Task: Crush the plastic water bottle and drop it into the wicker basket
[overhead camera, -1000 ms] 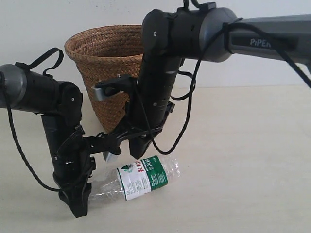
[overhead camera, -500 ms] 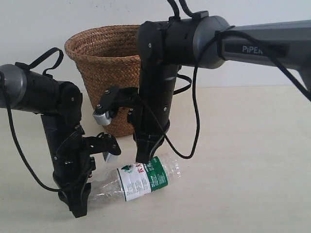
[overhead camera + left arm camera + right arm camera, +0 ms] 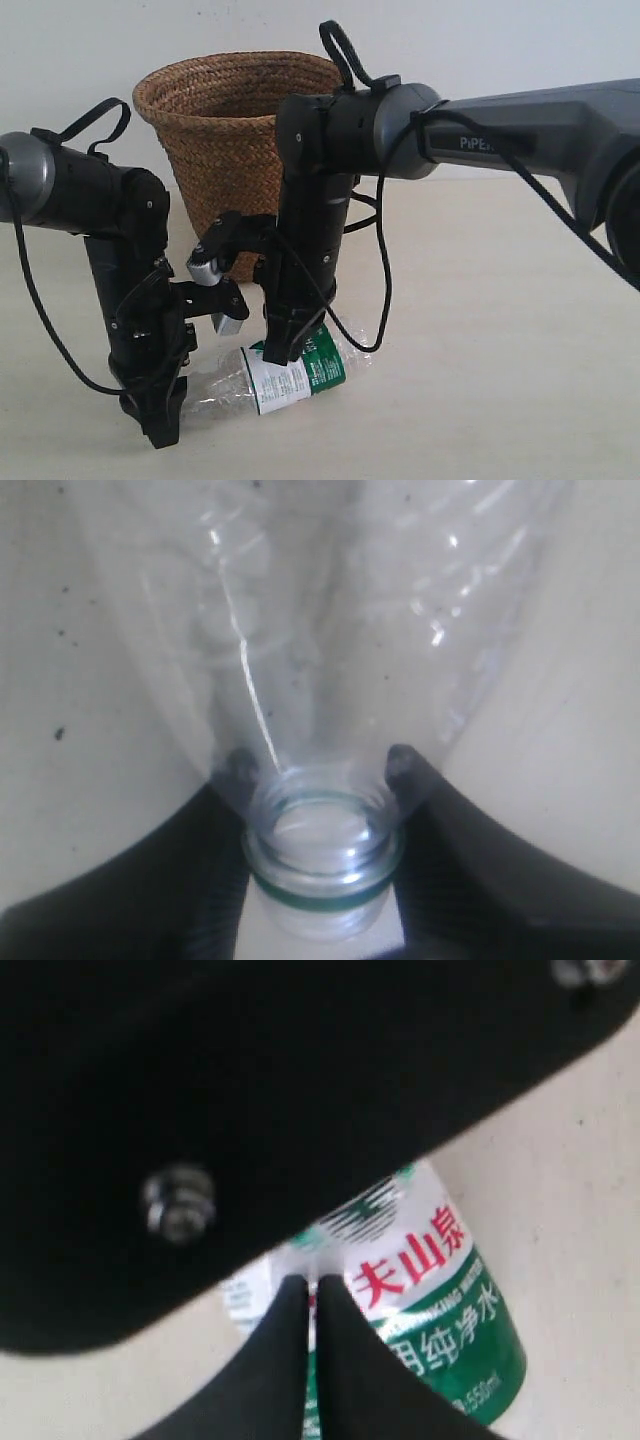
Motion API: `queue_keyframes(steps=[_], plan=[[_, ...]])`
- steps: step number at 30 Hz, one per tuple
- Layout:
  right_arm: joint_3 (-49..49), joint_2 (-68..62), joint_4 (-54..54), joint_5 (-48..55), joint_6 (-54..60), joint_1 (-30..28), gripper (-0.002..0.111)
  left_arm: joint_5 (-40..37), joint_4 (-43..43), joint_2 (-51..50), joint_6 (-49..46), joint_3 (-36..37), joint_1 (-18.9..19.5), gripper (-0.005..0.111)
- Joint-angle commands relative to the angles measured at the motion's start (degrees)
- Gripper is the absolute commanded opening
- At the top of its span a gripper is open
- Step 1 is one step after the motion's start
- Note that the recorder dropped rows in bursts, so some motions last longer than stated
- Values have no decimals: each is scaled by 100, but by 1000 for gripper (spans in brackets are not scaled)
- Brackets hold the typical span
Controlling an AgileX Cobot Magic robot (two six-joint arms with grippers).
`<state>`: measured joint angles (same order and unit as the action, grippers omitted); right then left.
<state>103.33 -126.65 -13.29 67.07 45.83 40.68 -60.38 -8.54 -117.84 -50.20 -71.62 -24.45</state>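
Observation:
The plastic water bottle (image 3: 300, 375) lies on its side on the pale table, label facing up. My left gripper (image 3: 160, 420) points down at its left end and is shut on the bottle's neck. In the left wrist view the fingers (image 3: 420, 790) clamp the open neck with its green ring (image 3: 320, 895), and the clear bottle (image 3: 330, 630) stretches away. My right gripper (image 3: 283, 350) is shut with nothing between its fingers, and its tips rest on the white-and-green label (image 3: 430, 1290). The right gripper (image 3: 312, 1285) shows as two black fingers pressed together. The wicker basket (image 3: 225, 120) stands behind both arms.
The right arm's black links and loose cables (image 3: 385, 290) hang between the basket and the bottle. Its wrist camera (image 3: 205, 265) juts out towards the left arm. A white wall (image 3: 500, 50) closes the back. Bare tabletop (image 3: 500, 350) lies to the right.
The right arm has swung down, bringing its shut fingertips onto the bottle's label. The left arm and the bottle's neck have stayed in place.

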Motion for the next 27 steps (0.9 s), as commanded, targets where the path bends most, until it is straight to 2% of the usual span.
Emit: queue_keyframes(steps=[1, 15, 27], plan=[[2, 17, -162, -371, -17, -8, 0, -9, 23, 12, -39, 35, -19, 4], [-129, -308, -428, -282, -97, -18, 0, -21, -4, 12, -39, 35, -19, 4], [-683, -329, -609, -780, -8, -18, 0, -21, -4, 12, -28, 35, -19, 4]])
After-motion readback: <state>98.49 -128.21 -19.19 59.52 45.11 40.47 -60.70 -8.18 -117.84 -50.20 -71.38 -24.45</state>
